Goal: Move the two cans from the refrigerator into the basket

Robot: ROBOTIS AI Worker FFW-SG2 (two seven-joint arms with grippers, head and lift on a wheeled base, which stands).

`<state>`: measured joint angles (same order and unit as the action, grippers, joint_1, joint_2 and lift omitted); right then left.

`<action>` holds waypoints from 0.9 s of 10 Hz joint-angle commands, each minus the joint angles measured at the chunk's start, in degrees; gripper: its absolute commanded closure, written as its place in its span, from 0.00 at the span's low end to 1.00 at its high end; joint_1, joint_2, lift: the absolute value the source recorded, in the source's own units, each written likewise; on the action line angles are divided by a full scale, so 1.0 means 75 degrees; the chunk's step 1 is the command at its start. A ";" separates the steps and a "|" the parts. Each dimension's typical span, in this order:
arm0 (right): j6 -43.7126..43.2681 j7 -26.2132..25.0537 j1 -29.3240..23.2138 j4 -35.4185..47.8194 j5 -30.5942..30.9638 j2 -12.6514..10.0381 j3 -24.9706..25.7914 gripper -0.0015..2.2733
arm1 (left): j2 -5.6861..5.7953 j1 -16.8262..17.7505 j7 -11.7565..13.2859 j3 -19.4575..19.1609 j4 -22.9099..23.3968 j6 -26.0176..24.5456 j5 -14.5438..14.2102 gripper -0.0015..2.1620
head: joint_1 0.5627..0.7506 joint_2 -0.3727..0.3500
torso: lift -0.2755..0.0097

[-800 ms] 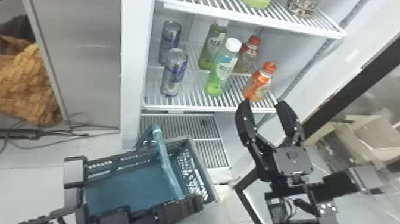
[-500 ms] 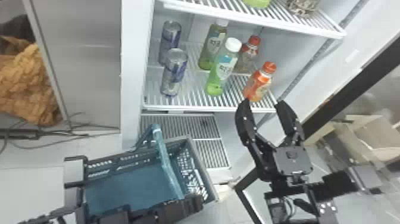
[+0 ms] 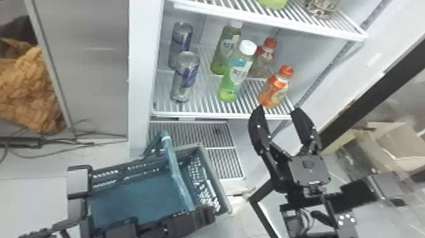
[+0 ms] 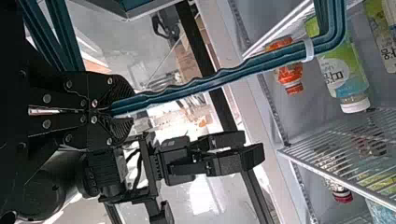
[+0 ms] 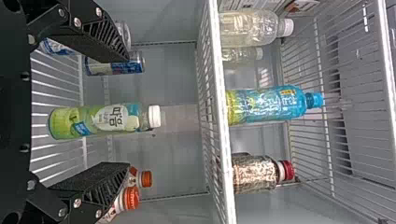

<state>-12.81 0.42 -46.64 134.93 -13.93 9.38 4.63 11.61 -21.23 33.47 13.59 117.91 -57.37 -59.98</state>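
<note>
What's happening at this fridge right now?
A robot seems to be set up to unload cans. Its left gripper is closed on the handle of the basket, below the shelf. Its right gripper is open and empty at the shelf's front edge, by an orange bottle. The front can and rear can both stand on the shelf, so neither is in the basket yet.

The basket (image 3: 218, 185) has stayed in place since earlier.
</note>
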 commanded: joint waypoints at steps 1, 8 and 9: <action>0.0113 0.0002 0.0032 -0.0001 -0.0001 0.0014 -0.0008 0.10 | -0.0002 0.0000 -0.0009 0.0000 0.0000 0.0000 0.0000 0.56 | 0.70 0.03 | 0.00; 0.0320 0.0495 0.0763 -0.0788 -0.0032 0.0155 -0.0176 0.10 | -0.0013 0.0000 0.0003 0.0015 0.0000 0.0019 -0.0046 0.56 | 0.70 0.03 | 0.00; 0.0376 0.0577 0.0894 -0.0938 -0.0078 0.0167 -0.0252 0.09 | -0.0013 0.0000 -0.0009 0.0015 0.0000 0.0019 -0.0046 0.56 | 0.70 0.03 | 0.00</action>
<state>-10.17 4.67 -40.58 128.70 -14.33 10.58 3.09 11.52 -21.25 33.41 13.72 117.91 -57.23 -60.33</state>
